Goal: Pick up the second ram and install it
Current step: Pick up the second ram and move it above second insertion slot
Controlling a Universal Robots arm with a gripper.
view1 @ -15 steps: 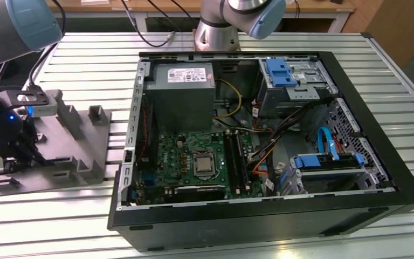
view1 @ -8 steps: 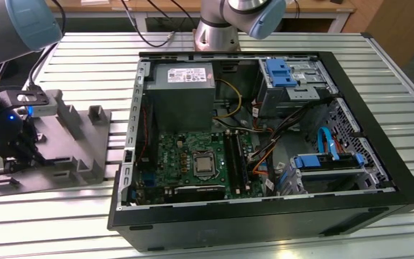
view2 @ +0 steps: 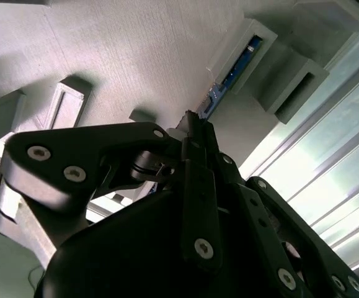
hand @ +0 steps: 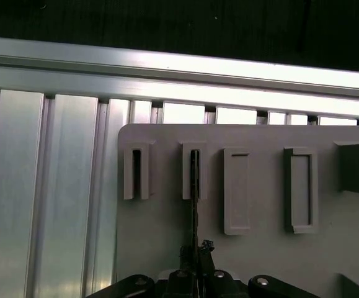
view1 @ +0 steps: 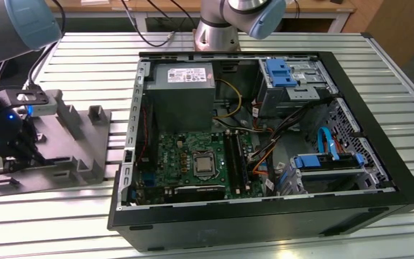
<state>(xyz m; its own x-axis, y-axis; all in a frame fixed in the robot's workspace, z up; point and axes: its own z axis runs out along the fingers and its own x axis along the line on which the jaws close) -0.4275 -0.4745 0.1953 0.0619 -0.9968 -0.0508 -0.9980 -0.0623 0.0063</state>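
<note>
On the grey holder tray (view1: 84, 135), the second ram (view2: 236, 62) stands on its thin edge. In the second wrist view I see its blue side. One end sits in a slot between two grey posts, and the other end runs into my gripper (view2: 195, 127). The black fingers (view2: 198, 186) are drawn close together with the stick pinched between them. In the first wrist view the stick looks like a thin dark line (hand: 195, 186) that runs from a slot in the tray (hand: 253, 261) to the gripper's tips (hand: 195, 257).

From the exterior view, the gripper (view1: 16, 154) hangs low over the tray, at the exterior view's left. I cannot make out the stick there. The tray lies on a table (view1: 84, 65) of silver metal slats.

Just beside the tray, toward the exterior view's right, lies the open black computer case (view1: 264, 226). Inside it I see the green motherboard (view1: 181, 156) with its long black slots (view1: 234, 156). A grey box (view1: 181, 91) sits above the board.
</note>
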